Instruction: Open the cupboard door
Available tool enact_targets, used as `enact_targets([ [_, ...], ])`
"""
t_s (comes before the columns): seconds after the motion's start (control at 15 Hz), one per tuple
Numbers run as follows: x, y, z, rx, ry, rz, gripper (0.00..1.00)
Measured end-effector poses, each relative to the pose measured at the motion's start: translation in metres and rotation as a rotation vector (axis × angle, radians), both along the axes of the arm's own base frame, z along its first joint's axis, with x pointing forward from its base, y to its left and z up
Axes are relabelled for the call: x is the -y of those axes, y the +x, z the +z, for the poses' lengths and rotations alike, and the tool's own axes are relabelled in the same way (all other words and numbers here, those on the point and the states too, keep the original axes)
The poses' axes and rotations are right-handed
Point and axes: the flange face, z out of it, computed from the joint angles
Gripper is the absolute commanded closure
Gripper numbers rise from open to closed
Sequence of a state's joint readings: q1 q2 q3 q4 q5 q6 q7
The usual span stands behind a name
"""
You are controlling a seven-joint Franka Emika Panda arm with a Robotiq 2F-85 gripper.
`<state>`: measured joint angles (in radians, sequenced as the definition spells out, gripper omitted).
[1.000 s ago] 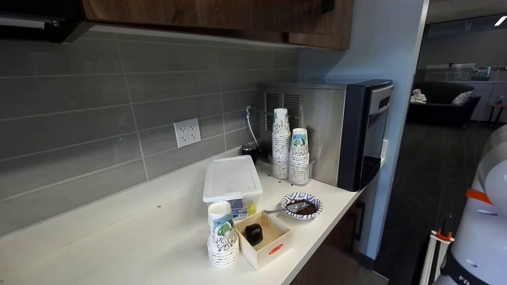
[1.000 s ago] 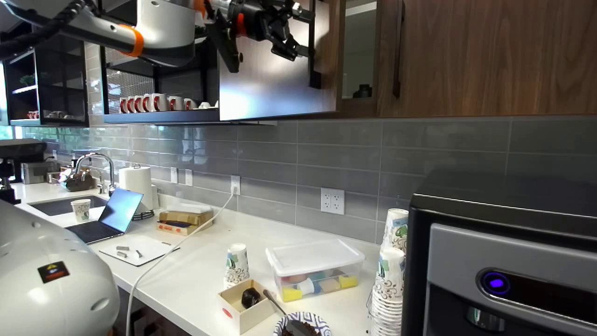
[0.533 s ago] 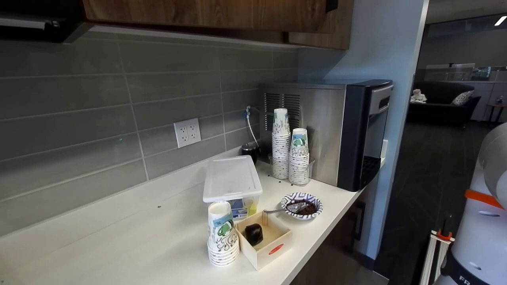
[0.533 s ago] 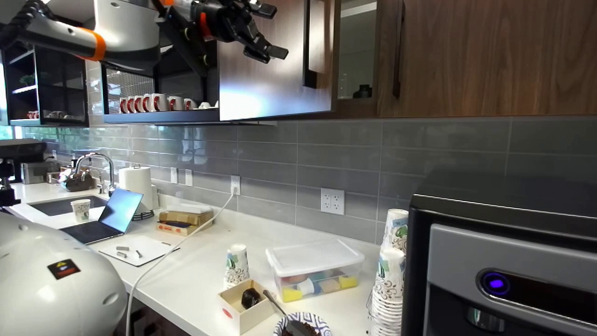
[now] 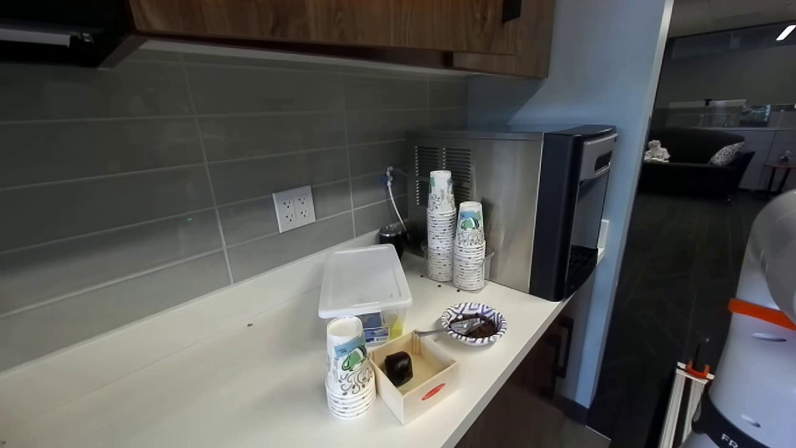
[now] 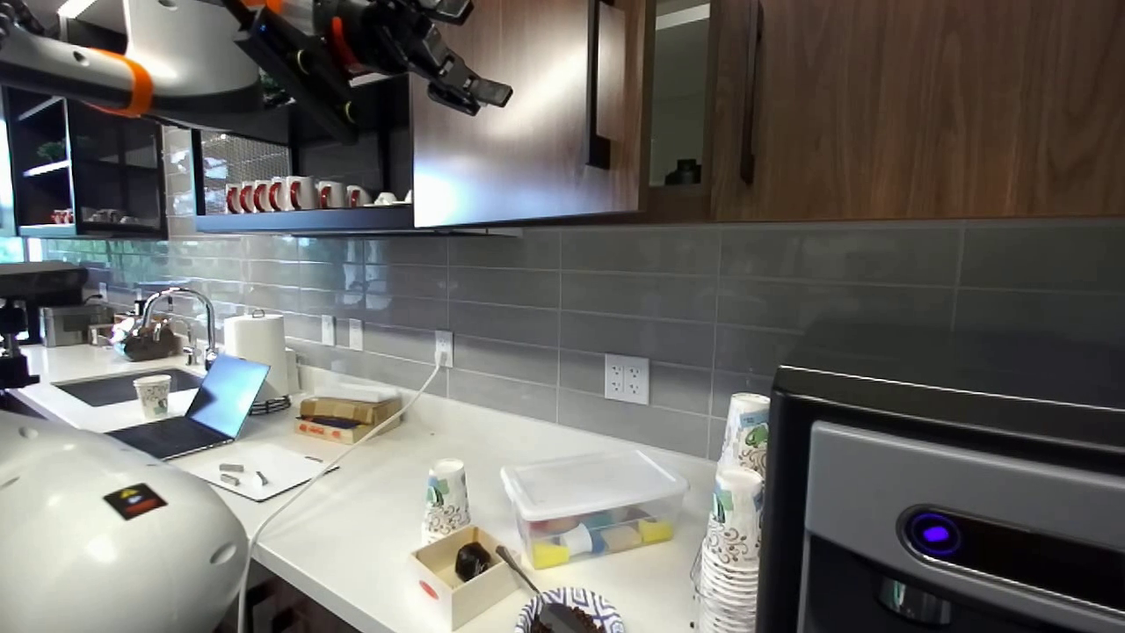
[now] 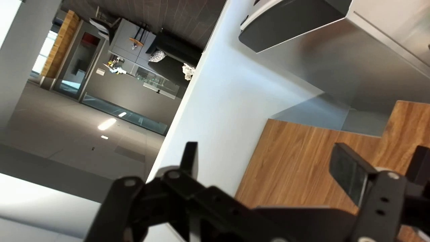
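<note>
The wooden cupboard door (image 6: 518, 167) stands ajar, with a gap along its handle side that shows the cupboard inside (image 6: 677, 105). Its long black handle (image 6: 593, 97) is free. In the exterior view along the counter, the door's lower part (image 5: 323, 25) and the handle's end (image 5: 511, 9) show at the top. My gripper (image 6: 473, 51) is open and empty in front of the door, apart from the handle. In the wrist view the gripper (image 7: 265, 149) has its fingers wide apart, with a wood cupboard front (image 7: 302, 158) behind them. The handle is partly visible there, at the right edge.
Another closed cupboard door (image 6: 914, 105) adjoins on the handle side. An open shelf (image 6: 303, 221) with mugs is beyond the hinge side. Below, the counter (image 5: 205, 386) holds cup stacks (image 5: 351, 367), a lidded plastic box (image 5: 367, 280), a bowl (image 5: 451, 330) and a dispenser (image 5: 504, 211).
My gripper has drawn back from the handle, leftward in an exterior view, leaving it free. The door swung slightly further out, then slightly back, and remains ajar.
</note>
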<state>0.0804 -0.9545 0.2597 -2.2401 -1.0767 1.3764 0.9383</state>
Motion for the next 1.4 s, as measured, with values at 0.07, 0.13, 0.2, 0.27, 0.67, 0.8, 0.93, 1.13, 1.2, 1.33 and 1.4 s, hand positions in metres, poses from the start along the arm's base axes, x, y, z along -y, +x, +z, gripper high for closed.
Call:
enact_targets([
  [0.07,-0.001,0.000,0.000,0.002,0.001,0.002,0.00],
  [0.13,-0.001,0.000,-0.001,0.003,0.001,0.005,0.00],
  [0.2,-0.002,0.001,-0.002,0.005,-0.001,0.012,0.00],
  [0.27,-0.003,0.003,-0.003,0.008,-0.005,0.022,0.00],
  [0.67,0.016,0.040,0.000,0.044,-0.042,0.168,0.00],
  [0.8,0.029,0.059,0.000,0.055,-0.043,0.231,0.00],
  [0.93,0.040,0.078,-0.002,0.065,-0.035,0.295,0.00],
  [1.13,0.051,0.104,-0.003,0.082,-0.011,0.386,0.00],
  [1.2,0.053,0.112,-0.003,0.088,-0.005,0.421,0.00],
  [1.33,0.059,0.126,-0.002,0.099,0.005,0.484,0.00],
  [1.4,0.061,0.131,-0.001,0.103,0.008,0.508,0.00],
])
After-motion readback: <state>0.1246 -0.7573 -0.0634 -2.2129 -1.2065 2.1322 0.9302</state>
